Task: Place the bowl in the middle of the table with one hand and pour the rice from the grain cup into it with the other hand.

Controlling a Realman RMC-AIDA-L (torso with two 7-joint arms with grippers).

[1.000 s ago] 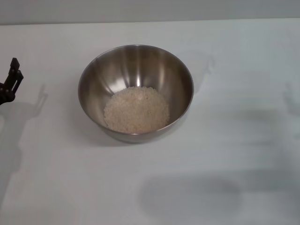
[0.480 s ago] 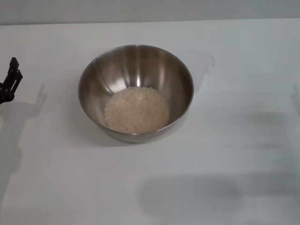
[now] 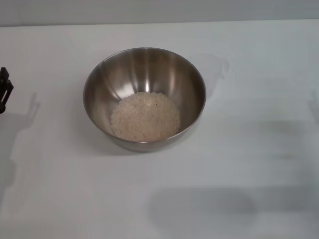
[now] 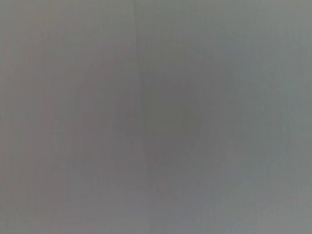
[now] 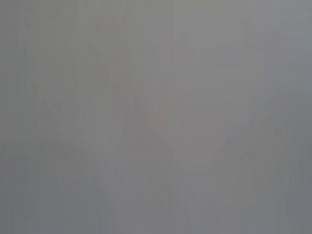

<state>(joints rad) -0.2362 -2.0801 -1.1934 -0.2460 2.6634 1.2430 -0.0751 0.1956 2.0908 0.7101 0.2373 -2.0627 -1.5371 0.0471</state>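
A large steel bowl (image 3: 144, 97) stands in the middle of the white table (image 3: 239, 164) in the head view. A heap of pale rice (image 3: 145, 117) lies in its bottom. Only the dark tip of my left gripper (image 3: 4, 92) shows, at the far left edge and well away from the bowl. The grain cup is out of view. My right gripper shows in no view. Both wrist views hold nothing but a plain grey surface.
Soft shadows fall on the tabletop at the front right and along the left side. The table's far edge (image 3: 159, 22) runs along the top of the head view.
My left gripper has drawn back to the left, so less of it shows at the edge. The bowl and rice have not moved.
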